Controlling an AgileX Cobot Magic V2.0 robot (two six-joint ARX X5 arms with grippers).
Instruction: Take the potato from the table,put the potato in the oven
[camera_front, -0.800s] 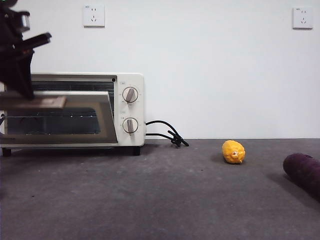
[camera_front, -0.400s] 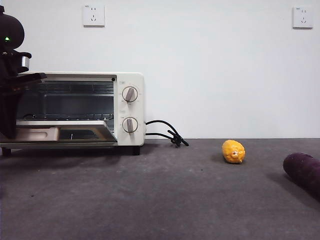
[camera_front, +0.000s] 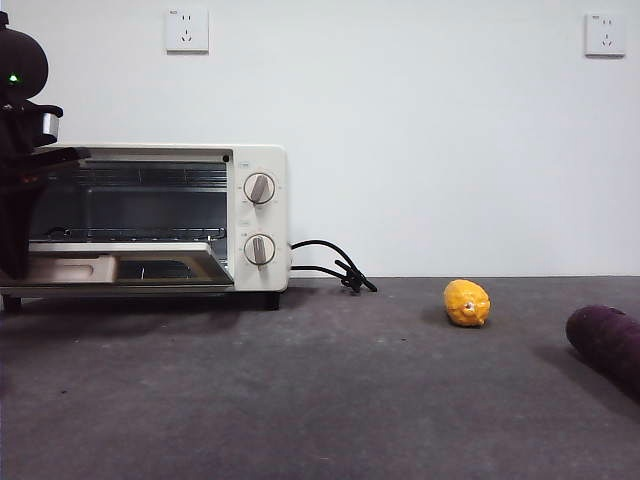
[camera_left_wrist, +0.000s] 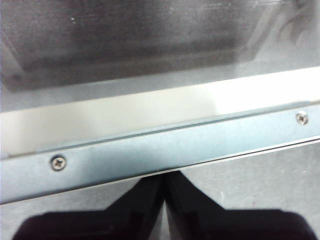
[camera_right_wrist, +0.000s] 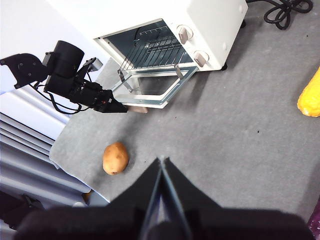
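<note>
smooth oval potato (camera_right_wrist: 115, 158) lies on matte table (camera_right_wrist: 240, 130), oven (camera_front: 150, 220) open.

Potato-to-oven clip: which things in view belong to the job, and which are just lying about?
Job:
potato, on the table
oven, door down
left gripper, shut, at the door's edge
right gripper, shut, raised

Lying about:
yellow fruit
purple vegetable
black cord
</note>
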